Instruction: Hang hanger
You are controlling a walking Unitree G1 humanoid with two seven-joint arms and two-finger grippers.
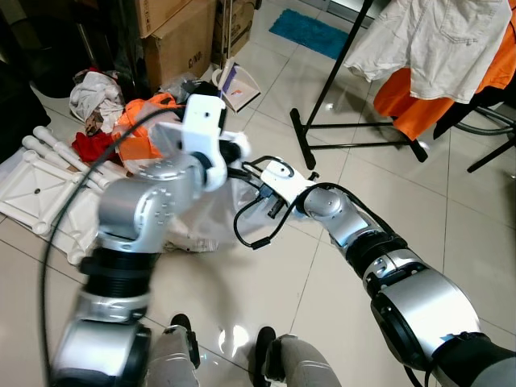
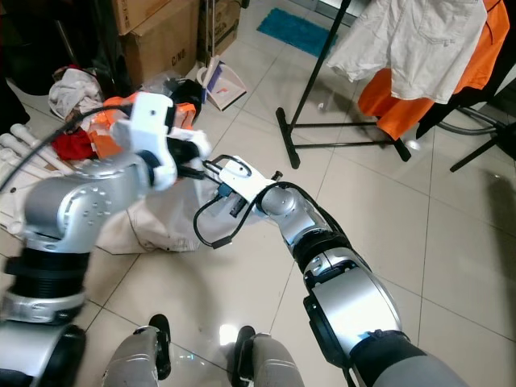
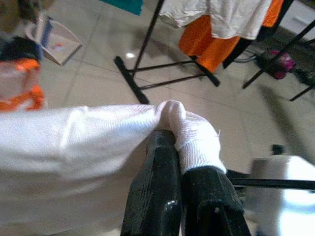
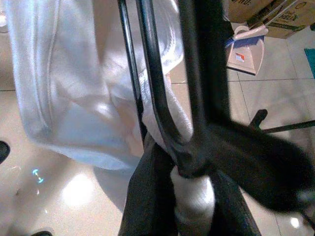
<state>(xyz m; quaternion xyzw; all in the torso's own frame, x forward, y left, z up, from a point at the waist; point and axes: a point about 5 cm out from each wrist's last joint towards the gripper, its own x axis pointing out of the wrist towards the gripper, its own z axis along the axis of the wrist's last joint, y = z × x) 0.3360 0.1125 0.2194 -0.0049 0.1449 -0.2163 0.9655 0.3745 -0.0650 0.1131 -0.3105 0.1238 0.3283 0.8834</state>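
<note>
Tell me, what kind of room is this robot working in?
Probably a laundry or storage corner of a home: a black clothes rack hung with white and orange garments, cardboard boxes against the wall, and a heap of clothes on the tiled floor.

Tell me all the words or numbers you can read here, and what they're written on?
Cardboard box: a short dark print low on its front, too blurred to read.
Dustpan: a small red mark inside, too small to read.
White garment and hanger: no writing that can be seen.
So there are no words or numbers clear enough to read.
</note>
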